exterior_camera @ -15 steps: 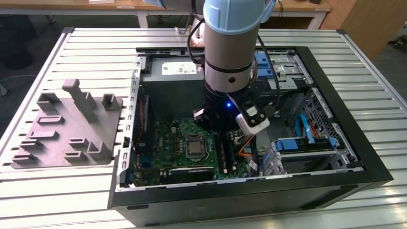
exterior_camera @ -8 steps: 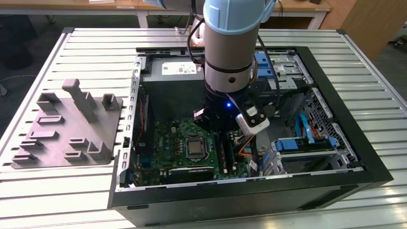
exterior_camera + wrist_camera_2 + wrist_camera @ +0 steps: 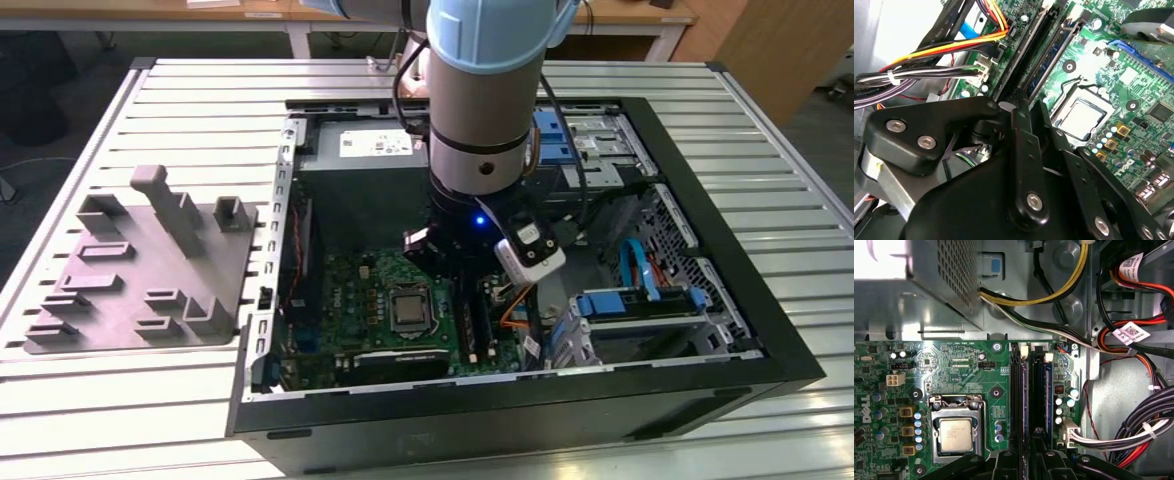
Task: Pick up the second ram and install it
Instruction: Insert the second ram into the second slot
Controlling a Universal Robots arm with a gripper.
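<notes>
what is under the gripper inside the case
The ram slots beside the CPU socket run under the gripper. Its body covers one end of them, so whether it holds a ram cannot be seen.

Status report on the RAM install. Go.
End effector low inside the case, over the memory slots beside the CPU socket. Second ram edge-on along a slot, seating unconfirmed. Cable bundles close alongside, none across the slots.

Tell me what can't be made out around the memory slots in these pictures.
- Near ends of the slots: first wrist view, behind the gripper.
- Same ends: second wrist view, under the gripper's linkage.
- Part of the slots: exterior view, behind the arm.
</notes>
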